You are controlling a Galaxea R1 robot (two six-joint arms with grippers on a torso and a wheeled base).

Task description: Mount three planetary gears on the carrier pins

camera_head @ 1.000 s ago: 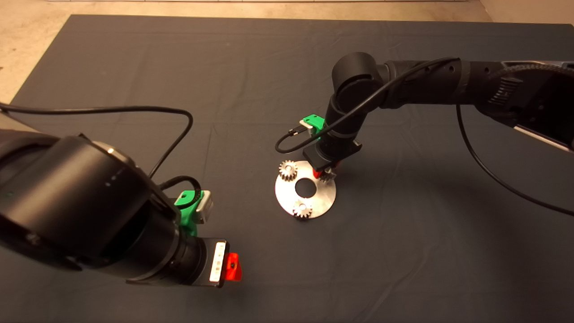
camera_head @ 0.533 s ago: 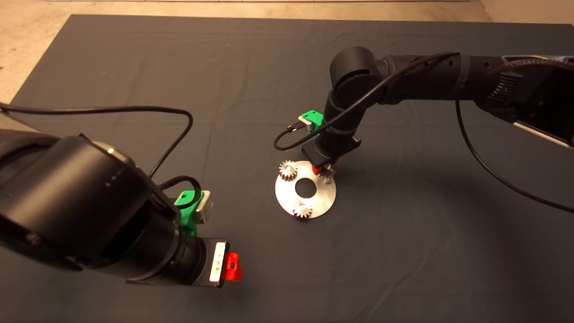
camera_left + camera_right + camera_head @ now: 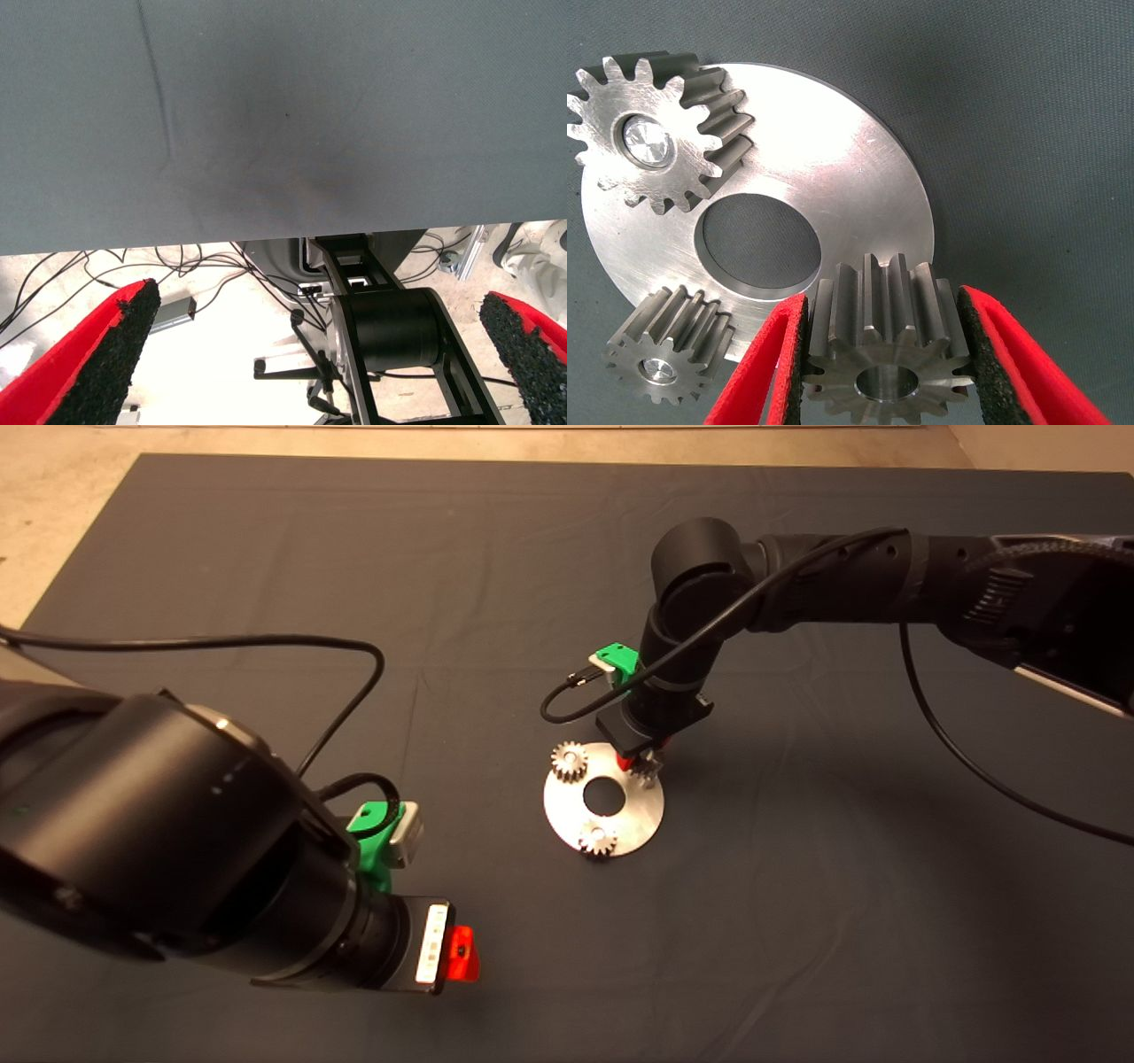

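Note:
The round silver plate (image 3: 620, 815) lies mid-mat. Two bright planetary gears (image 3: 568, 761) (image 3: 598, 838) sit on carrier pins, whose bright ends show in their centre holes (image 3: 645, 140) (image 3: 658, 369). My right gripper (image 3: 640, 763) is shut on the third gear (image 3: 877, 341) and holds it upright over the plate's far right part (image 3: 859, 177). Its centre hole shows no pin end. The third pin is hidden beneath it. My left gripper (image 3: 458, 954) is parked at the lower left, open and empty (image 3: 310, 354).
The dark mat (image 3: 266, 558) covers the table, with bare floor past its far edge. The left arm's cable (image 3: 266, 639) loops over the mat at the left. The left wrist view shows cables and a black stand (image 3: 390, 328) on the floor past the mat's edge.
My right gripper has risen slightly and shifted toward the far side with the gear still in it. The left arm has barely moved.

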